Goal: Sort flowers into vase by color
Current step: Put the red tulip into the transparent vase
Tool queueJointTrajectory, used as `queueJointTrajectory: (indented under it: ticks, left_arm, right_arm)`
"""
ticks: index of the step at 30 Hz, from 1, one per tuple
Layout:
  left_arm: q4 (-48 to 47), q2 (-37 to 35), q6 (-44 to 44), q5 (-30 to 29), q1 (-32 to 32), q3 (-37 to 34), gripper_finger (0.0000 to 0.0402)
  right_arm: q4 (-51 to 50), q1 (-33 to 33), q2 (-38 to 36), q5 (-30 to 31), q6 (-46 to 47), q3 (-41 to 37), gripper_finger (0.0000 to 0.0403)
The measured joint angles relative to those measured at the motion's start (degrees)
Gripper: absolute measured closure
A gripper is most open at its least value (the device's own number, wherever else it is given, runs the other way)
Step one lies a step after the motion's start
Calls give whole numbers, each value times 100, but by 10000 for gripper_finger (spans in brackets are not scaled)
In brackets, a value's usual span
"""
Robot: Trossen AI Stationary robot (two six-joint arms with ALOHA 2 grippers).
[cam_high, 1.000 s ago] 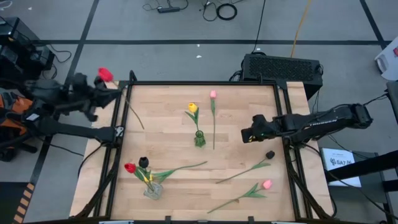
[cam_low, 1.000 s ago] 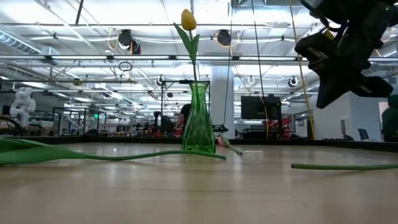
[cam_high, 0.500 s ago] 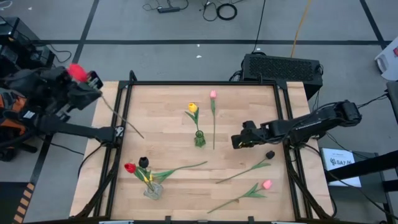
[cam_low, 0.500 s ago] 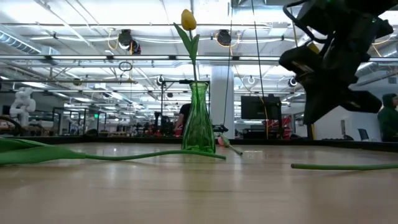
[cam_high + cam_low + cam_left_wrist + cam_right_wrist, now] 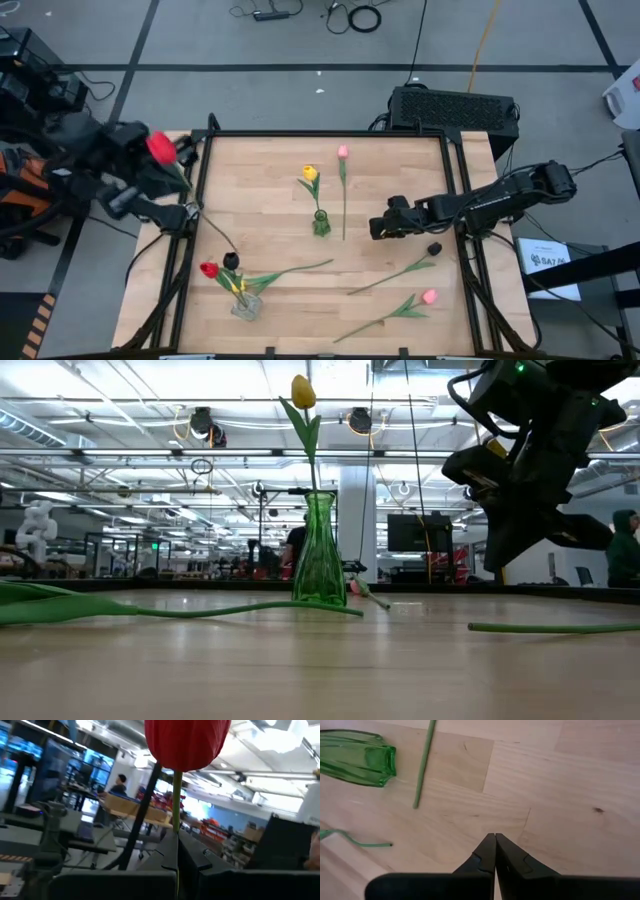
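Left tool [image 5: 140,172] clamped on red tulip [image 5: 160,147], stem slanting down toward table, right tool [image 5: 494,851] shut, empty.

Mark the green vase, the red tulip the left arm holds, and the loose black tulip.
green vase [image 5: 321,224], high view, on its glass body.
red tulip [image 5: 160,146], high view, on its head.
black tulip [image 5: 434,248], high view, on its head, lying on the table.

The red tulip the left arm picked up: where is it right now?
In the high view the red tulip sits in the left gripper at the table's far-left corner, head out past the frame, stem trailing down toward the clear vase.
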Motion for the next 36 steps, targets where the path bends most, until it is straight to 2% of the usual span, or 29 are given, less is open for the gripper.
queueJointTrajectory:
  ticks: [5, 11, 16, 23, 29, 36]
  left_arm:
    - [93, 442, 369, -882, -703, 0, 402]
    - [87, 829, 384, -1965, -1326, 0, 402]
    - [150, 1078, 403, -2870, -2132, 0, 402]
    - [146, 1417, 766, -4776, -3934, 74, 402]
    - [101, 1873, 1214, -6678, -5385, 125, 402]
    - [56, 2361, 1431, -7679, -5924, -34, 402]
  right_arm:
    - [56, 0, 0, -1, 39, 0, 403]
    - [109, 0, 0, -6, 212, 0, 403]
    - [243, 76, 0, -7, 432, 0, 403]
    - [362, 434, 0, 74, 832, 0, 403]
    - [375, 786, 0, 464, 1313, 0, 403]
    - [380, 986, 0, 633, 1639, 0, 403]
